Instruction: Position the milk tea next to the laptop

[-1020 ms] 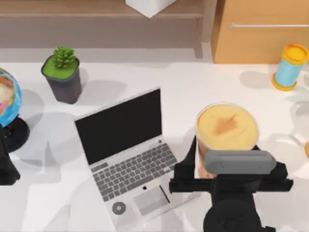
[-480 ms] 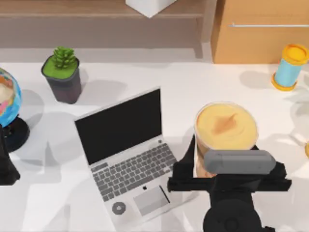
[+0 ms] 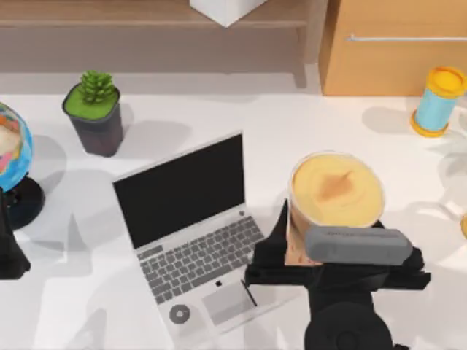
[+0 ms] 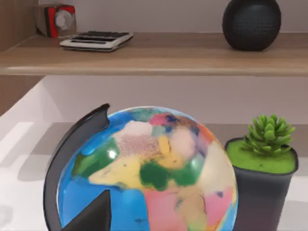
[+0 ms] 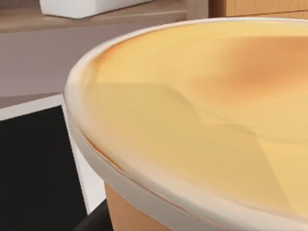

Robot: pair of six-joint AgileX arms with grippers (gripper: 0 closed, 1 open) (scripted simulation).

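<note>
Milk tea [image 3: 336,187]: upright just right of the laptop [image 3: 197,233], by its keyboard edge (creamy top looms large in the right wrist view)
Right gripper [image 3: 332,251]: clamped on the cup's sides
Left arm: parked at the desk's [image 3: 292,131] left edge, by the globe [image 4: 149,168], gripper state unclear

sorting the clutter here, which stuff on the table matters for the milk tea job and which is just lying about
Job:
milk tea, in the right gripper
laptop, just left of the cup

Lying about:
potted succulent
globe, beside the parked left arm
blue cylinder with yellow ends
</note>
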